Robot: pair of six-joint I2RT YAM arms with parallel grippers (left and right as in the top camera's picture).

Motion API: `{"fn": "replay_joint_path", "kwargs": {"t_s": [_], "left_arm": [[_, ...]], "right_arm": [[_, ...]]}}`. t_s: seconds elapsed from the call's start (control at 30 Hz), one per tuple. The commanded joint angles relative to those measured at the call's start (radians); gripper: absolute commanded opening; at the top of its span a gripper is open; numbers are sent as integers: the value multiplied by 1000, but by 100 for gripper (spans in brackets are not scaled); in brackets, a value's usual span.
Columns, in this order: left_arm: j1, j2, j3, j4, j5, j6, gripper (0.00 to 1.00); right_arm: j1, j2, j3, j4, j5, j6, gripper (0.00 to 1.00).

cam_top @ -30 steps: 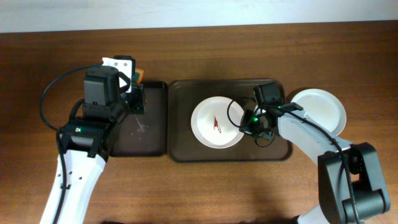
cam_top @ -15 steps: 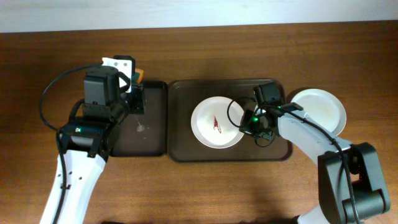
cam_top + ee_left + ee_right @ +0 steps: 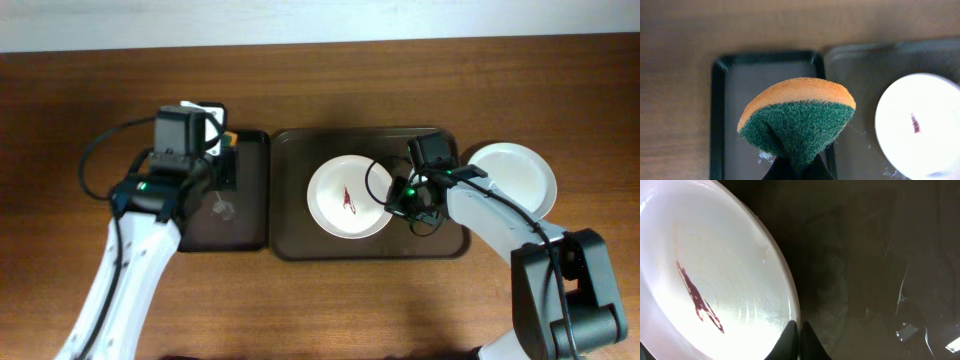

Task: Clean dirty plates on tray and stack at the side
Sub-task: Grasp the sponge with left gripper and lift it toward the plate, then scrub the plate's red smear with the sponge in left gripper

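A white plate (image 3: pixel 345 200) (image 3: pixel 715 255) with a red smear (image 3: pixel 697 300) lies on the big brown tray (image 3: pixel 300 160) (image 3: pixel 865 255). My right gripper (image 3: pixel 396 197) (image 3: pixel 799 328) is shut on this plate's right rim, one finger inside the rim and one outside. Another white plate (image 3: pixel 515 175) rests on the table to the right of the tray. My left gripper (image 3: pixel 222 155) (image 3: pixel 797 170) is shut on an orange and green sponge (image 3: pixel 797 117), folded and hanging over the narrow dark tray (image 3: pixel 245 220) (image 3: pixel 720 110). The smeared plate (image 3: pixel 920 125) lies to its right.
The narrow tray lies directly against the left side of the big tray (image 3: pixel 865 65). Small wet glints (image 3: pixel 225 208) show on the narrow tray's floor. Bare wooden table surrounds both trays, and cables loop off both arms.
My left arm has moved down a little and turned, carrying the sponge along above the narrow tray. The right arm and the plate have stayed still.
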Motion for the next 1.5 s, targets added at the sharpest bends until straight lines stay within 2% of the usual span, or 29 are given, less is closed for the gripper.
{"fn": "replay_joint_path", "kwargs": {"t_s": [0.0, 0.3, 0.53, 0.63, 0.73, 0.8, 0.9, 1.13, 1.3, 1.47], "left_arm": [[2, 129, 19, -23, -6, -22, 1], [2, 377, 19, -49, 84, -29, 0], [2, 359, 31, -73, 121, -28, 0], [2, 321, 44, -43, 269, -29, 0], [-13, 312, 44, 42, 498, -30, 0], [-34, 317, 43, 82, 552, -71, 0], [-97, 325, 43, 156, 555, -169, 0], [-270, 380, 43, 352, 554, -317, 0], [-313, 465, 43, 425, 551, -462, 0], [-319, 544, 43, 464, 610, -509, 0]], "right_arm": [[7, -14, -4, -3, 16, 5, 4], [7, -14, -4, -4, 16, 5, 4], [7, -14, -4, -3, 16, 5, 4], [7, -14, -4, -3, 16, 5, 4], [7, -14, -4, -3, 16, 5, 4], [7, -14, -4, -3, 16, 5, 4], [7, -14, -4, -3, 16, 5, 4], [7, -14, -4, -4, 16, 5, 4], [7, -14, -4, -5, 16, 5, 4], [7, -14, -4, -4, 16, 5, 4]]}}
